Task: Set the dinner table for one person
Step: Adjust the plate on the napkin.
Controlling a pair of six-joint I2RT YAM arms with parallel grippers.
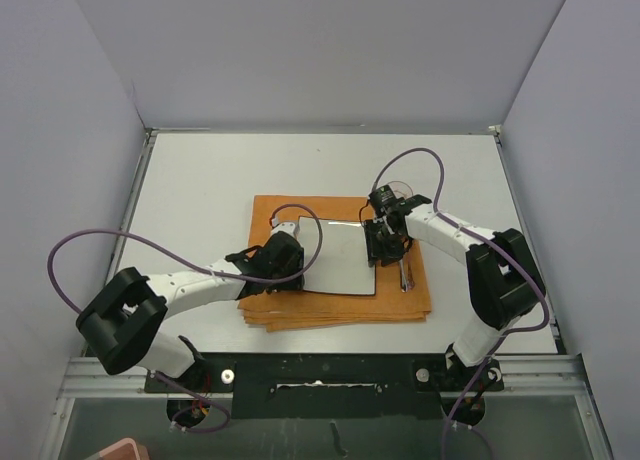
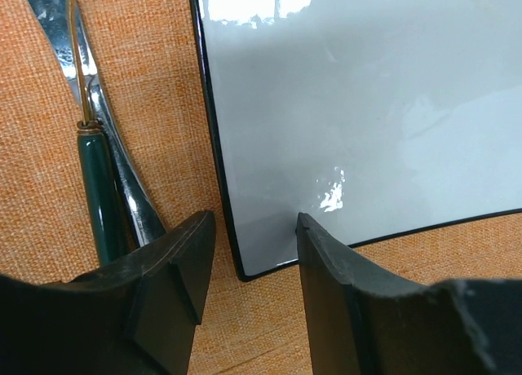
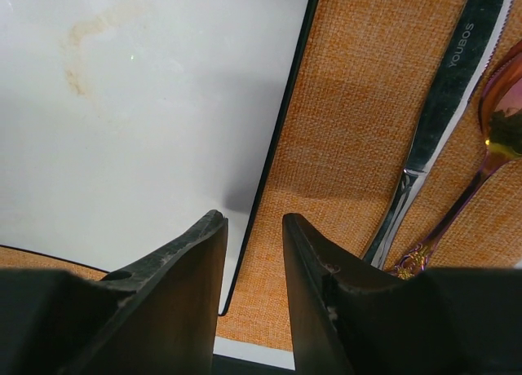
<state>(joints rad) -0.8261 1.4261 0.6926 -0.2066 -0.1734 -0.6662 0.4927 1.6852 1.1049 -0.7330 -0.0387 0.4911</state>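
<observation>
Jaws on left gripper (image 2: 253, 228): parted, nothing pinched. They straddle a corner on the left side of the white plate (image 2: 342, 106). One finger sits over the orange cloth (image 2: 155, 81), the other over the glaze. Cloth shows in the gap beside the black rim. Can't tell if either finger touches the plate.

Jaws on right gripper (image 3: 253, 220): also parted, with a narrower gap. The plate's right rim runs up between them, white on one side and cloth on the other. No grip visible here either.

Just left of the left gripper, a green-handled utensil (image 2: 102, 204) lies on the cloth with a chrome utensil (image 2: 126, 179) tight against it. Both lie near the plate's left edge.

Right of the right gripper, a knife (image 3: 449, 90) stamped YOUBOS lies serrated edge outward, and a purple-gold spoon (image 3: 497, 130) lies just beside it. Both are on the cloth, apart from the plate.

From above, the plate is square, flat and centred on the cloth. The cloth is folded, with layers showing along its near edge.

White tabletop (image 1: 200, 190) fills the middle of the overhead view, carrying the cloth roughly at its centre. Both arms reach in from their bases at its near edge. Grey walls (image 1: 330, 50) stand on three sides, and a purple cable (image 1: 100, 235) loops off each arm.
</observation>
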